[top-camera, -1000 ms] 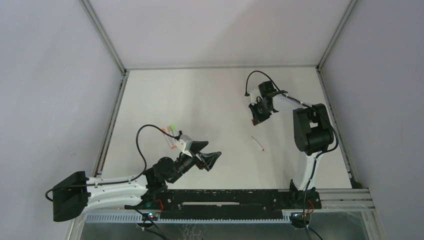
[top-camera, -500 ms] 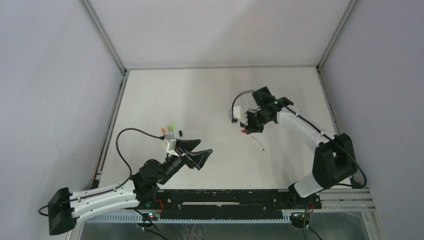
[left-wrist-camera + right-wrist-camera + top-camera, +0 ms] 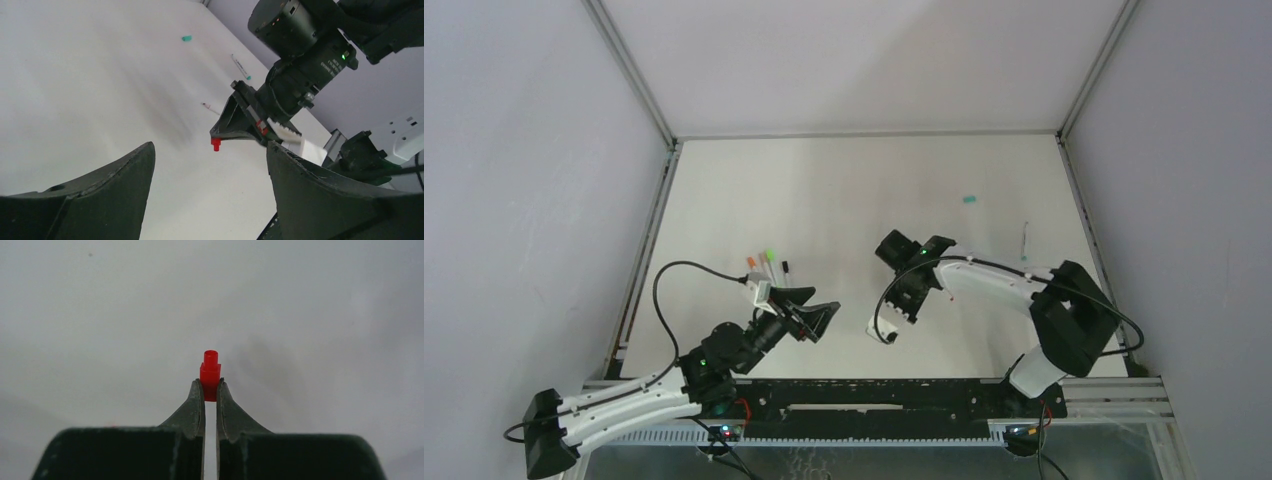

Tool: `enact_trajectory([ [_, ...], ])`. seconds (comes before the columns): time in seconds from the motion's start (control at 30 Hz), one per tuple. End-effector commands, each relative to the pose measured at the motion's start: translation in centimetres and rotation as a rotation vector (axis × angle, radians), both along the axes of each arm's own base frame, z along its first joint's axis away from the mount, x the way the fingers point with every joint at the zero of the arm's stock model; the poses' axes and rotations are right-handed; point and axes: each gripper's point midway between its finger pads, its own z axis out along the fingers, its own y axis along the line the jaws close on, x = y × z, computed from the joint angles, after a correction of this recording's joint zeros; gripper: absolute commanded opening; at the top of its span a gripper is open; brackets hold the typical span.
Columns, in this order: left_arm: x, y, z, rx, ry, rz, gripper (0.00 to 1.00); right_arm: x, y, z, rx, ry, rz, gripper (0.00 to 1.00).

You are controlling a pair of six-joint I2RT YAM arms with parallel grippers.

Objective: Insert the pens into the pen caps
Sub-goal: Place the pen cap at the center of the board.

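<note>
My right gripper (image 3: 210, 386) is shut on a small red pen cap (image 3: 210, 374), which sticks out past the fingertips. In the top view the right gripper (image 3: 903, 300) hangs over the table's near middle. The left wrist view shows the red cap (image 3: 216, 144) held just above the table. My left gripper (image 3: 812, 318) is open and empty, facing the right gripper from the left (image 3: 210, 150). A red-tipped pen (image 3: 210, 107) lies just right of the right gripper. A teal pen (image 3: 1025, 240) and a teal cap (image 3: 969, 199) lie at the back right.
Four capped pens lie together at the left, behind my left gripper, orange (image 3: 751, 262), green (image 3: 770, 255) and black (image 3: 785, 266) among them. The right arm's cable and a white block (image 3: 875, 329) hang near the table below the right gripper. Metal rails (image 3: 649, 240) edge the table.
The right arm has swung from the table's middle to the near middle, carrying the red cap toward my left gripper. The left arm has drawn back a little. The teal cap and pen are now uncovered.
</note>
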Motion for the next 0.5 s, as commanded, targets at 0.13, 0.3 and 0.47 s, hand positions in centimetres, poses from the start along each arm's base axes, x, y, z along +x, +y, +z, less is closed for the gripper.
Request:
enact_trajectory([
  [0.13,0.6,0.8,-2.1,0.018,0.057,0.055,0.85,1.2,3.1,-2.8,-0.066,-0.140,0.135,0.10],
  [0.3,0.7,1.1,-2.4,0.015,0.062,0.068,0.85,1.1,3.8,-3.2,-0.061,-0.147,0.130,0.26],
  [0.47,0.7,1.1,-2.4,0.013,0.063,0.071,0.85,1.2,4.1,-2.5,-0.033,-0.152,0.098,0.38],
])
